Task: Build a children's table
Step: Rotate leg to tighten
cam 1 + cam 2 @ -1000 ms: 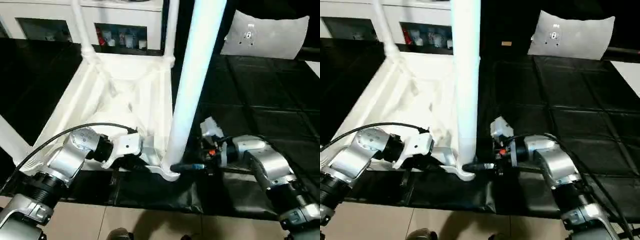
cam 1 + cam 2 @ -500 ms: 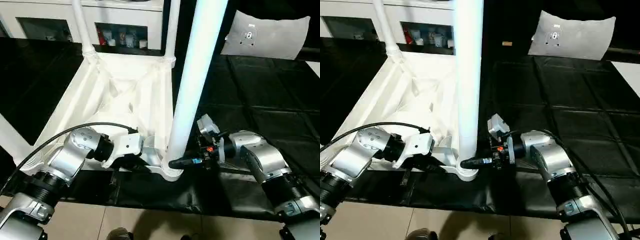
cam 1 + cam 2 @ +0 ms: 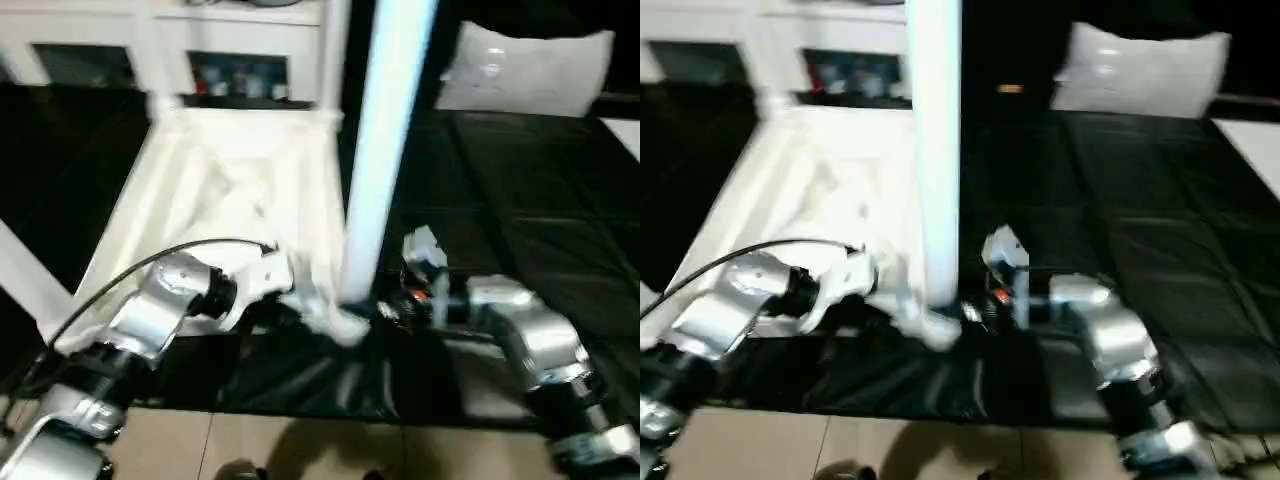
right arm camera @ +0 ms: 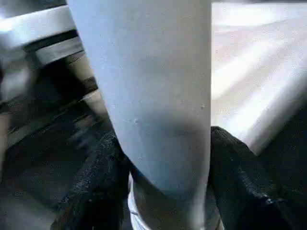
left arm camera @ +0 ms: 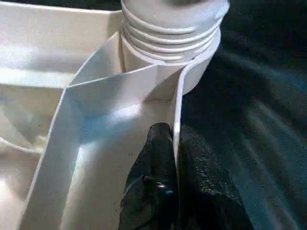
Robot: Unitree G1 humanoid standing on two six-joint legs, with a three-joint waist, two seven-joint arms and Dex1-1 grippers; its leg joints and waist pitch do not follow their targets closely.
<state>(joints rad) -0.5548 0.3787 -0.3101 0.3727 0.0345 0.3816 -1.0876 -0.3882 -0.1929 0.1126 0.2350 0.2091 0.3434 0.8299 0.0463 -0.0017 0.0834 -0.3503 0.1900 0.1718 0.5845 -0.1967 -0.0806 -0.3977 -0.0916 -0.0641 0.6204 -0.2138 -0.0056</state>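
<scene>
Two claws work at the near corner of our upturned table top [image 3: 240, 190], which lies on black padded mats [image 3: 500, 200], tan floor [image 3: 300, 445] nearest us. Our left claw [image 5: 165, 191] is pressed together on the top's thin rim wall beside the corner socket [image 5: 168, 52]. Our right claw [image 4: 163, 182] pinches the upright leg [image 3: 385, 150] just above that socket; it has narrowed onto the leg since a second ago. Beyond stand two more legs, a white cabinet [image 3: 240, 40] and a pillow [image 3: 525, 70].

Left hand [image 5: 175, 191] pinched shut, right hand [image 4: 163, 191] (fingers spread) clasping.
</scene>
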